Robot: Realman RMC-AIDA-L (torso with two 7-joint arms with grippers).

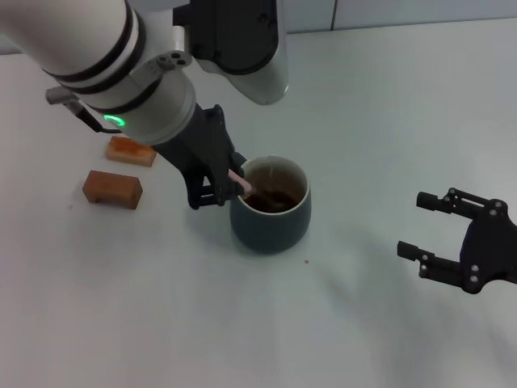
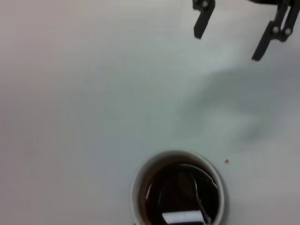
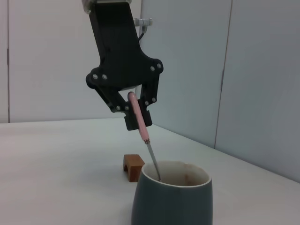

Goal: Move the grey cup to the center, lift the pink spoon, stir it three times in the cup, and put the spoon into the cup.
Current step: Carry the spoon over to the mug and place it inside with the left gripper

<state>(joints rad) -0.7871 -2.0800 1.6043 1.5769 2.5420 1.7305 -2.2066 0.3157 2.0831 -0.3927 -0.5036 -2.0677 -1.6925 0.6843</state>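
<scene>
The grey cup stands near the middle of the table with dark brown liquid inside. My left gripper hovers just above and left of its rim, shut on the pink spoon. The spoon slants down so that its metal end dips into the liquid. The right wrist view shows the left gripper holding the spoon above the cup. The left wrist view looks down on the cup, with the spoon's metal stem in the liquid. My right gripper is open and empty, low at the right.
Two small brown blocks lie on the table left of the cup; one shows behind the cup in the right wrist view. The right gripper's fingers show far off in the left wrist view.
</scene>
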